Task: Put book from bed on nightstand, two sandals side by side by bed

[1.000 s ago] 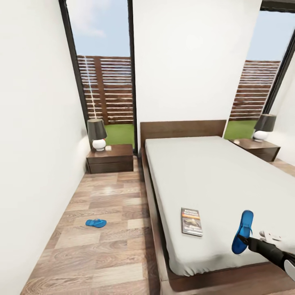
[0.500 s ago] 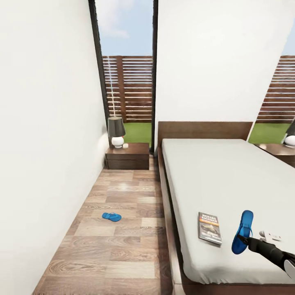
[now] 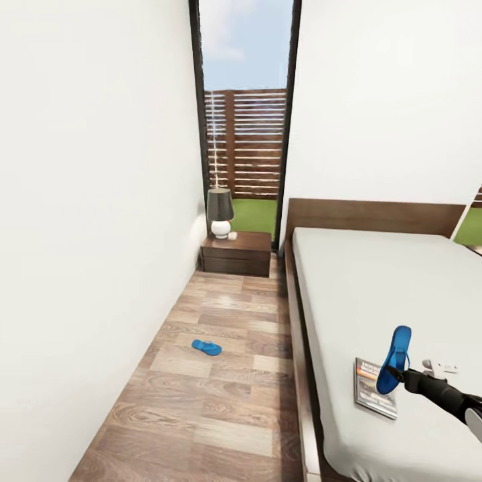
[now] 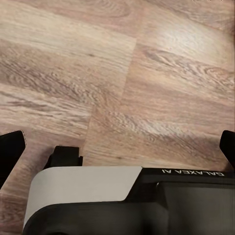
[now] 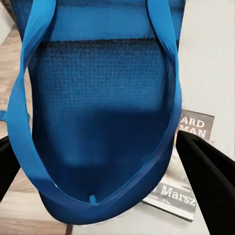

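right gripper gripping one blue sandal above the bed | left gripper spread wide, housing lettered "GALAXEA AI" | book cover showing "Marsz"

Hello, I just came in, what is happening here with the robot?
The robot is tidying a bedroom. Its right gripper holds one blue sandal up in the air above the bed, jaws shut on it. The second sandal lies on the wood floor between the wall and the bed. The book lies on the mattress, just beside the held sandal, not yet moved to the nightstand. The left gripper hangs open over the floor.
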Tool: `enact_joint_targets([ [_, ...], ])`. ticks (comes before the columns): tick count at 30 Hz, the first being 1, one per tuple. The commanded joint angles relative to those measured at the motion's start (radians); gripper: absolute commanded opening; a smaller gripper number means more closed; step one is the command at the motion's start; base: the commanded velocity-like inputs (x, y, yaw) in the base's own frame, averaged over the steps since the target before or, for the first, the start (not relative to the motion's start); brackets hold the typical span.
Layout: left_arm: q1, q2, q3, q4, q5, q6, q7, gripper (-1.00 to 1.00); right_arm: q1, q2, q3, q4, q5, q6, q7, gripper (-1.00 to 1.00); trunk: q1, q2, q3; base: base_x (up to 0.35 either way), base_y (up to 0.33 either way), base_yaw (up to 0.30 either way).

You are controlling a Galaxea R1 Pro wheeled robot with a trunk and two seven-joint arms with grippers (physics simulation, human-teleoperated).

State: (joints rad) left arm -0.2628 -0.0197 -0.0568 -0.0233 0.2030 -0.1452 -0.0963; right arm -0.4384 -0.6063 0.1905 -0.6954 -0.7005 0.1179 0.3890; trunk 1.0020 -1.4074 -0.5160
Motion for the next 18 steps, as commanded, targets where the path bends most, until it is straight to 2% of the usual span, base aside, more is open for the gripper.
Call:
enact_joint_targets([
  [1, -0.001, 0.000, -0.006, 0.002, 0.010, -0.004, -0.003, 1.00, 0.000, -0.002, 0.003, -0.002, -0.011, 0.005, 0.001, -1.00, 0.000, -0.001, -0.001, 0.000, 0.000, 0.290],
  [18, -0.001, 0.000, -0.006, 0.002, 0.010, -0.003, -0.003, 1.00, 0.000, -0.003, 0.003, -0.002, -0.011, 0.005, 0.000, -1.00, 0.000, -0.001, -0.009, 0.000, 0.000, 0.290],
])
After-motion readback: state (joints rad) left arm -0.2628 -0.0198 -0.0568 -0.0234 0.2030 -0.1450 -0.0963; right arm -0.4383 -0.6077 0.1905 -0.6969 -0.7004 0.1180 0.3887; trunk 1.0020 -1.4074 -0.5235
